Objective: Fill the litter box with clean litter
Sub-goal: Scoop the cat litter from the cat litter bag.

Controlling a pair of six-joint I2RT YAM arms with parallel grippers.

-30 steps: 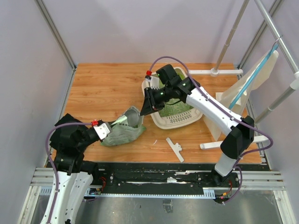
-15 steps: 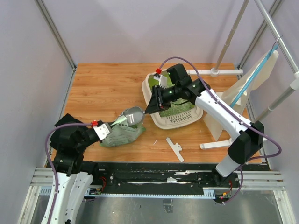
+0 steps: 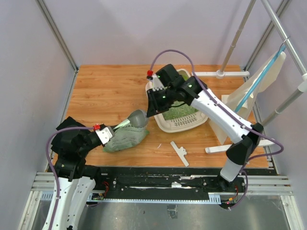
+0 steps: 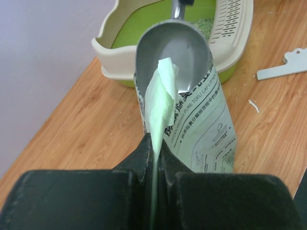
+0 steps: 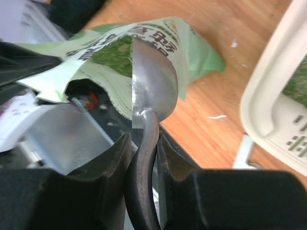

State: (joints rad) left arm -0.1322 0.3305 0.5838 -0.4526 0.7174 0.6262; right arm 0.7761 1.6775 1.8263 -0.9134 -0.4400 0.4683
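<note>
Right gripper (image 3: pixel 151 106), seen from above, is clamped on the handle of the metal scoop (image 3: pixel 138 117), its bowl at the mouth of the bag (image 3: pixel 125 138); the litter box (image 3: pixel 178 126) lies just beside, holding some clean litter (image 3: pixel 181 111). Left wrist: left gripper (image 4: pixel 154 143) pinches the bag's top edge tight; the bowl looks empty. Right wrist: more granules show inside the bag. Probably the scooping step; next, push in and lift level

Wood-grain table (image 3: pixel 105 91), litter box (image 3: pixel 180 125) at back, green bag (image 3: pixel 125 139), white flat piece (image 3: pixel 179 153)
</note>
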